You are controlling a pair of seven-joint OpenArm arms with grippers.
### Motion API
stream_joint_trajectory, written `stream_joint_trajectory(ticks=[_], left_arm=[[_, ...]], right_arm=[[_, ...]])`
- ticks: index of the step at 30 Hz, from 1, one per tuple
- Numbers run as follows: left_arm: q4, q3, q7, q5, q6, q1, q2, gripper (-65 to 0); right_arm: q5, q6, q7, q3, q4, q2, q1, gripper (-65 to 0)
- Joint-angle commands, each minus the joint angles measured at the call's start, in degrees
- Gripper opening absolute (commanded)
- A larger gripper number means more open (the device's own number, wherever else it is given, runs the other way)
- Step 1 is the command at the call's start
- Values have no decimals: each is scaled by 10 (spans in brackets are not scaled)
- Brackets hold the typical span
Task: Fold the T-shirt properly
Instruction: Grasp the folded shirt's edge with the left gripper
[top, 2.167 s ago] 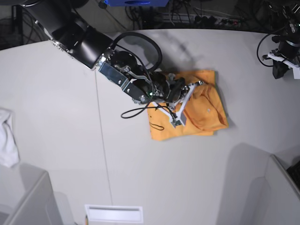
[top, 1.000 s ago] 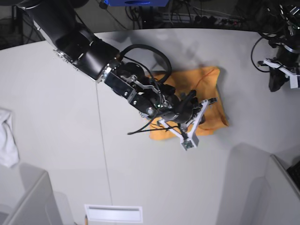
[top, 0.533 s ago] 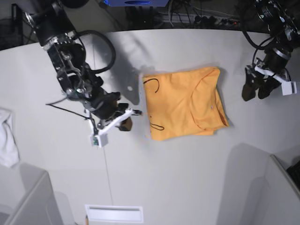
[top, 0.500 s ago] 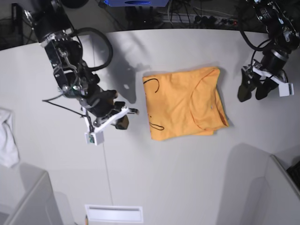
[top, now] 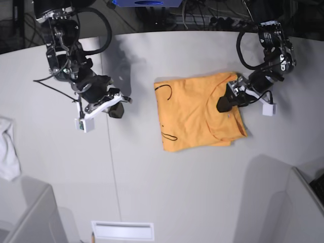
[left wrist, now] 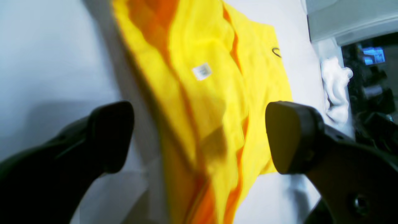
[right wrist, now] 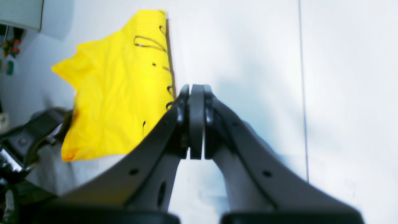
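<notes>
The light-orange T-shirt (top: pixel 195 114) lies folded into a rough rectangle mid-table, with thin black script marks along its left edge. It also shows in the left wrist view (left wrist: pixel 202 102) and the right wrist view (right wrist: pixel 115 102). My left gripper (top: pixel 228 104) hovers over the shirt's right side near the collar. It is open, and its fingers (left wrist: pixel 108 137) straddle the cloth around a small white label (left wrist: pixel 201 71). My right gripper (top: pixel 116 109) is shut and empty (right wrist: pixel 192 93). It sits over bare table left of the shirt.
A small white cloth (top: pixel 7 147) lies at the table's left edge and shows in the left wrist view (left wrist: pixel 335 84). A white slot (top: pixel 122 230) sits at the front edge. Grey bins stand at the front left (top: pixel 25 215) and front right (top: pixel 298 207). Cables run along the back.
My right arm has pulled off the shirt to the left and further back. My left arm has come in from the right edge over the shirt's right side.
</notes>
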Motion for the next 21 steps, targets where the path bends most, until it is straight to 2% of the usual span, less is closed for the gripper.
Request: stream_joint_trajectory(ticks=[1,4,8,9,10,13,16,19,20,21], left_arm=[[-5,4,-6,-8,7,-9,-6,0],[-21,13,-6,-8,48,-13,-7,0],[-25,47,-6,-8,66,-14,-7,-7],[-25,58,-6,-8,71,-14,-7,-35],[-26,63,-6,-8,75,-14,-9,-74],[-25,81,-5,-8,79,-14,-30,-260],[-17,134,-5,-8,80,-15,-58,-451],[-18,183,-5,-8,108,-33,-89,-612],[-21,199,-4,-8,118,-39,-100,-650],[-19,216,-4,-8,124,-43,-111,-650]], right_arm=[[3,7,11,4,17,4,0,-650],[3,7,12,5,19,4,-14,-650],[3,7,12,44,19,1,-38,-650],[3,8,12,58,19,1,-44,-650],[3,8,12,67,19,1,-50,-650],[4,14,13,99,19,1,-65,-650],[25,66,13,152,18,0,-89,-650],[78,109,13,236,15,-20,-116,-650],[87,117,10,263,15,-27,-123,-650],[87,126,8,284,15,-30,-129,-650]])
